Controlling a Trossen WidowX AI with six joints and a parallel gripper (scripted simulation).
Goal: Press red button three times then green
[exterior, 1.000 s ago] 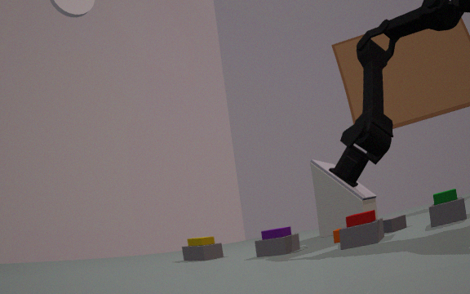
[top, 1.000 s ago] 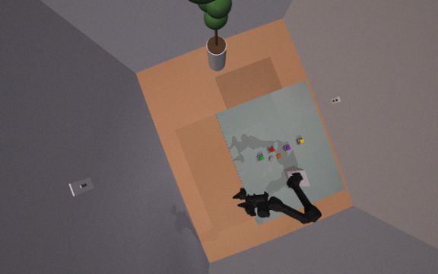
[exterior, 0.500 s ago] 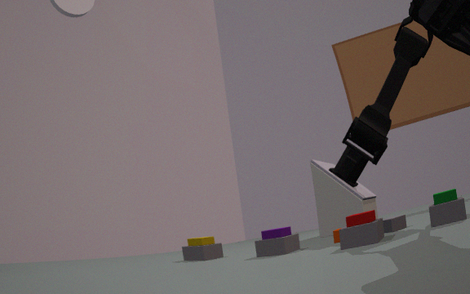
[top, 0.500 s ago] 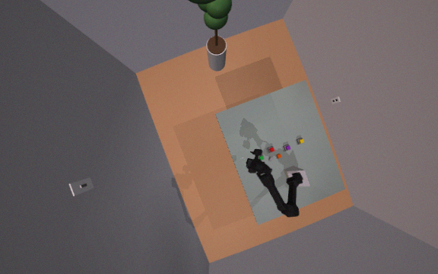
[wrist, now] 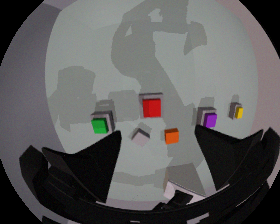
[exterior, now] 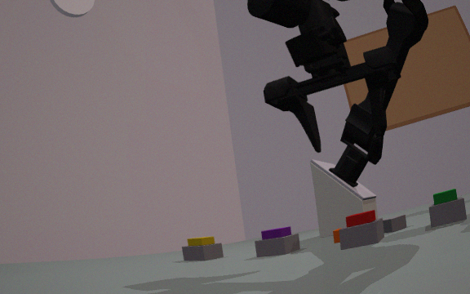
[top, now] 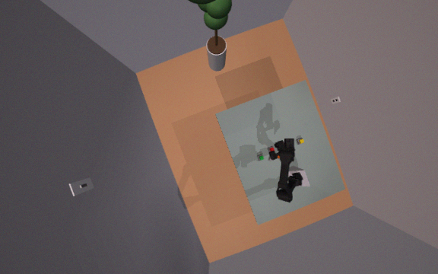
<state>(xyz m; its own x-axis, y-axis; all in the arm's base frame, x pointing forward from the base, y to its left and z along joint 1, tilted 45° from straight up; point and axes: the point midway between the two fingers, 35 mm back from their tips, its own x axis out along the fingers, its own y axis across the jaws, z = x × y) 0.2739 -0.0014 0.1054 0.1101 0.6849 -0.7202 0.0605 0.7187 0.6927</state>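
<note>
The red button (top: 271,149) (exterior: 361,218) (wrist: 152,108) stands up from its grey housing, just beyond the fingertips in the wrist view. The green button (top: 261,157) (exterior: 445,197) (wrist: 100,126) is also raised on its housing, near the left fingertip in the wrist view. My gripper (wrist: 159,132) is open with nothing between its fingers. It hangs above the buttons, pointing down, clear of both. In the exterior view one fingertip shows well above the red button; the other finger is hard to make out against the dark arm.
A purple button (exterior: 276,233) (wrist: 210,120) and a yellow button (top: 301,141) (exterior: 201,241) (wrist: 239,113) stand on the right in the wrist view. An orange block (exterior: 337,236) (wrist: 171,136) and a grey block (exterior: 395,224) (wrist: 140,137) lie between the buttons and the arm's pale base (exterior: 333,204).
</note>
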